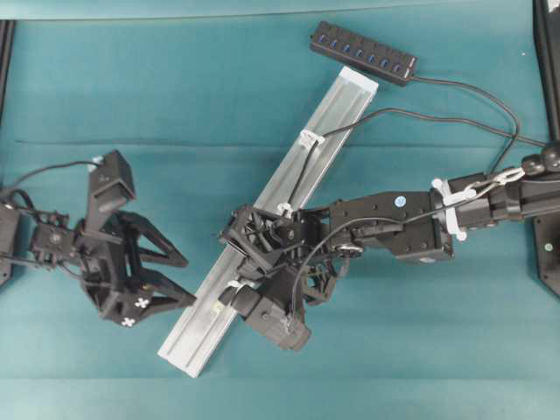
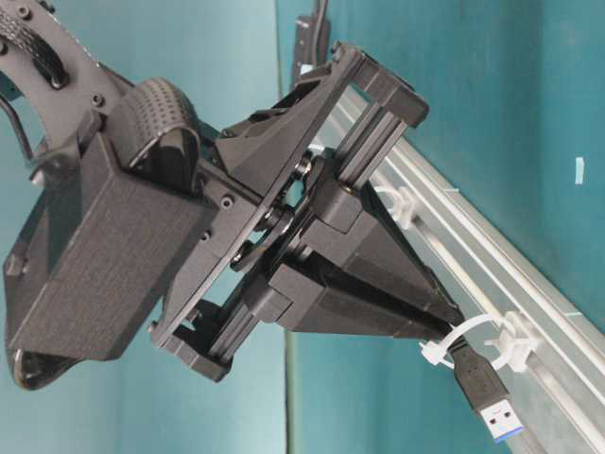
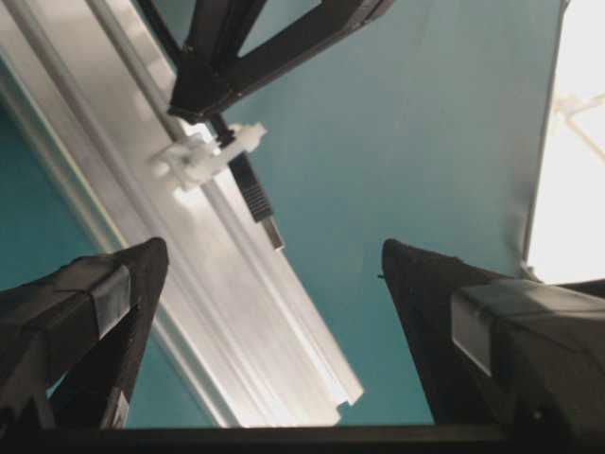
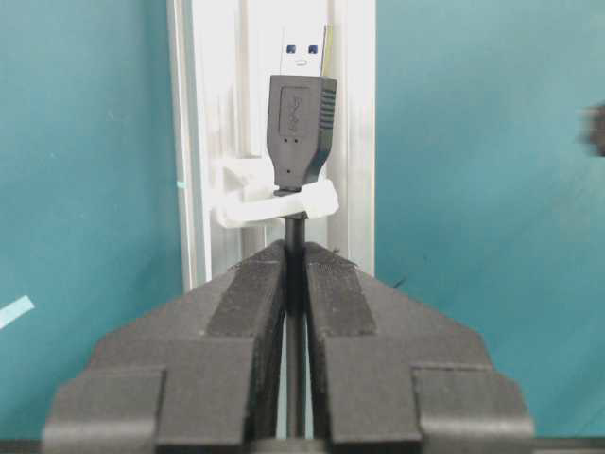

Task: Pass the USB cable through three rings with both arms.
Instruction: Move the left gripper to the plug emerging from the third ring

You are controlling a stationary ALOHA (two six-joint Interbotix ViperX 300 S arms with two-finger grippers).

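Your right black gripper (image 4: 294, 284) is clamped on the thin black USB cable (image 4: 301, 123), whose plug has passed the white plastic ring (image 4: 274, 203) on the silver aluminium rail (image 1: 262, 227). Your left gripper (image 1: 179, 278) stands wide apart, beside the rail.

1. Right gripper (image 2: 444, 326) fills the frame, jaws pinched together on the USB cable (image 2: 465, 357).
2. The plug (image 2: 492, 399), blue tongue showing, pokes out past a white ring (image 2: 444, 345).
3. Another ring (image 2: 397, 203) sits further up the silver rail (image 2: 492, 274).
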